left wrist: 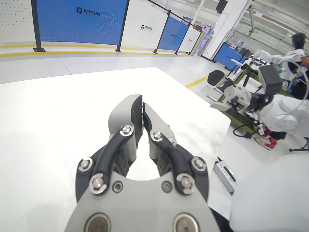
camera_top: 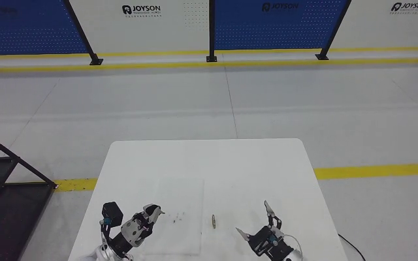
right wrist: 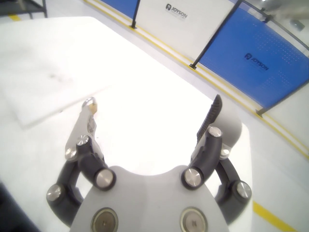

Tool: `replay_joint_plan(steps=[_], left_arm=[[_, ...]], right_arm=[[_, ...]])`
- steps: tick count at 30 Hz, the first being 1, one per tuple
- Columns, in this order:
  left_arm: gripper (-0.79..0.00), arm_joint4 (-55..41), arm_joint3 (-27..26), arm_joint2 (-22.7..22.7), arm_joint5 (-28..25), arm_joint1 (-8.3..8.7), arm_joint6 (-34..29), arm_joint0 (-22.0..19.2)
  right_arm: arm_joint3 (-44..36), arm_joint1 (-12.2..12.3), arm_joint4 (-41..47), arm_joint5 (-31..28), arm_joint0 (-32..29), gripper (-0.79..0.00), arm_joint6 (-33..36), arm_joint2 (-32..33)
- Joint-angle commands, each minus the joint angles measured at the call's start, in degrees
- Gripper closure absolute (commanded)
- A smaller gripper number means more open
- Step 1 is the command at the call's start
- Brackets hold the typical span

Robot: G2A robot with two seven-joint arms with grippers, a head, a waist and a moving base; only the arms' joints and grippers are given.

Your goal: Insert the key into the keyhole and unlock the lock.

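Observation:
A small brass padlock (camera_top: 212,221) with a silver shackle lies on the white table (camera_top: 261,169), just off the edge of a thin translucent mat (camera_top: 183,196). In the right wrist view the padlock (right wrist: 93,106) sits right beyond one fingertip of my right gripper (right wrist: 151,103), which is open and empty. From above, my right gripper (camera_top: 253,218) is to the right of the lock, near the front edge. My left gripper (camera_top: 155,210) hovers over the mat's left part; its pads (left wrist: 137,107) are pressed together. I cannot tell whether a key is between them.
Small dark specks (camera_top: 176,217) lie on the mat between my left gripper and the lock. A black rack (camera_top: 16,189) stands on the floor left of the table. The table's far half is bare white surface.

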Motion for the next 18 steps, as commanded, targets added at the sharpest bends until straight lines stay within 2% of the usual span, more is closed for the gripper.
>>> replay_joint_plan(steps=[1,7,18], left_arm=[[0.0,0.0,0.0,0.0,0.0,0.0,0.0,0.0],[0.0,0.0,0.0,0.0,0.0,0.0,0.0,0.0],[0.0,0.0,0.0,0.0,0.0,0.0,0.0,0.0]], right_arm=[[0.57,-0.08,-1.36,0.18,0.26,-0.785,0.17,-1.74],[3.24,-0.8,-1.99,0.3,3.58,-0.785,2.65,-8.11],[8.87,-2.47,0.73,4.86,9.48,-0.785,7.24,-16.26]])
